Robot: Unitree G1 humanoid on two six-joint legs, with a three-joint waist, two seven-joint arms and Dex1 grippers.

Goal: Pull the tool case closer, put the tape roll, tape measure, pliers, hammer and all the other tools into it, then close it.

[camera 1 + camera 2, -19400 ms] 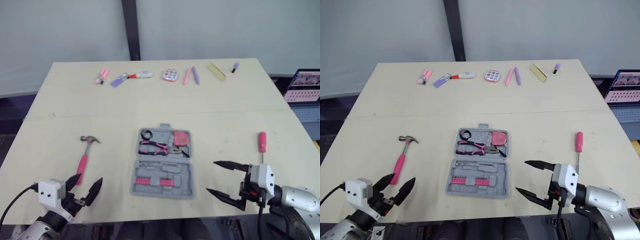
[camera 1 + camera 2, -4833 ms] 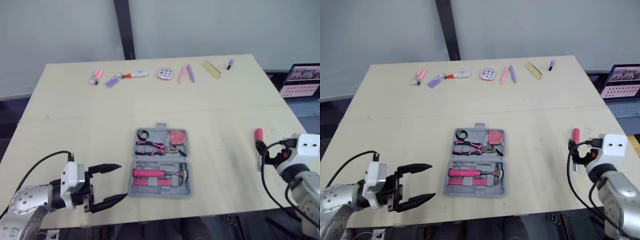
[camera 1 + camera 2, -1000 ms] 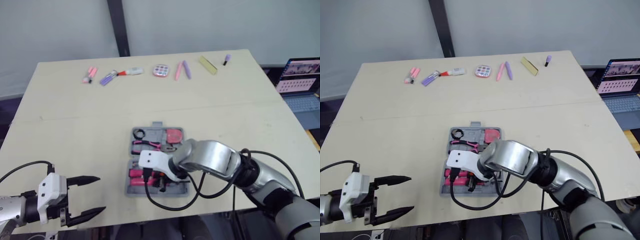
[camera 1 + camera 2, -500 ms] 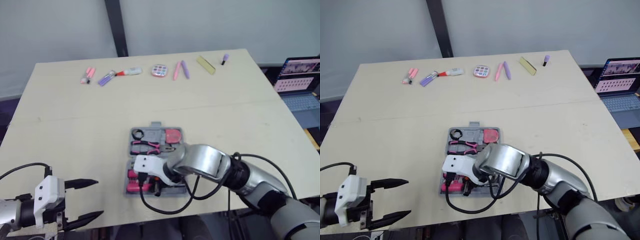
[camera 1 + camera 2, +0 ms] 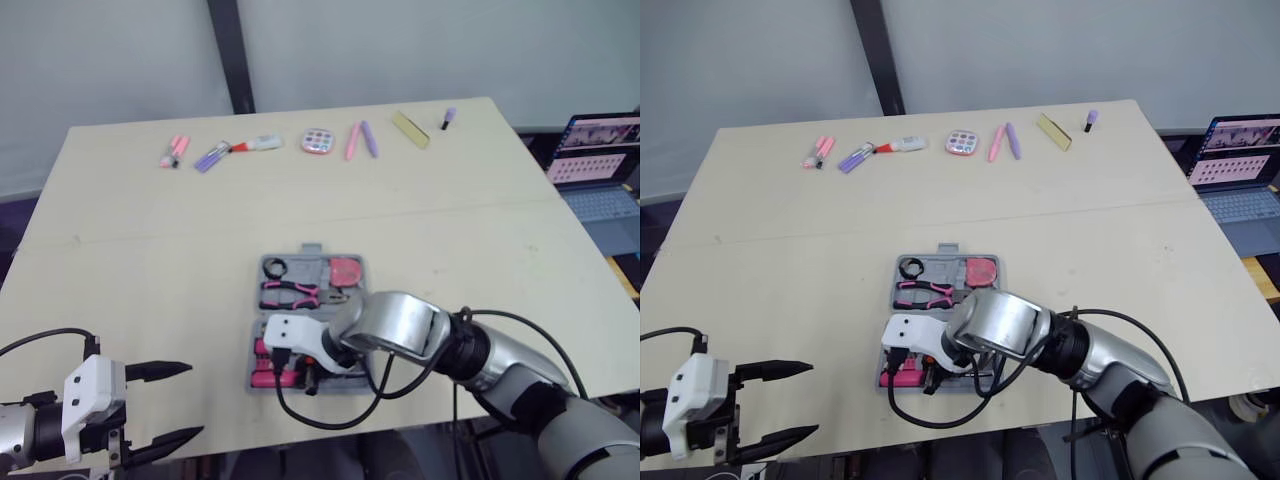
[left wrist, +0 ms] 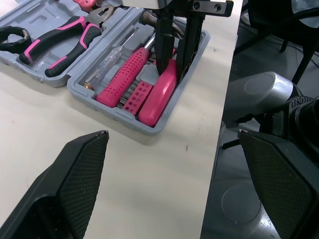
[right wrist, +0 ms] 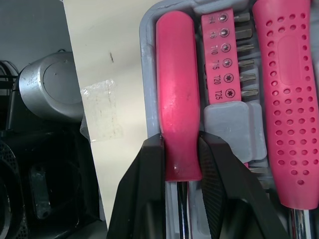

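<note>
Open grey plastic tool case (image 5: 945, 264) lying at the middle of the beige worktop (image 5: 450, 220), near its front edge. The right claw (image 7: 181, 139) is clenched on the smooth pink handle of a screwdriver (image 7: 177, 89), which sits in the outermost channel of the case's near half, beside the pink strip of driver bits (image 7: 219, 55) and the hammer with a dimpled pink grip (image 7: 286, 99). The far half carries pink-and-black pliers (image 5: 290, 292), a black tape roll (image 5: 277, 267) and a pink tape measure (image 5: 345, 270). The left claw (image 5: 193, 401) is spread wide and grips nothing, over the front-left of the worktop, well apart from the case.
</note>
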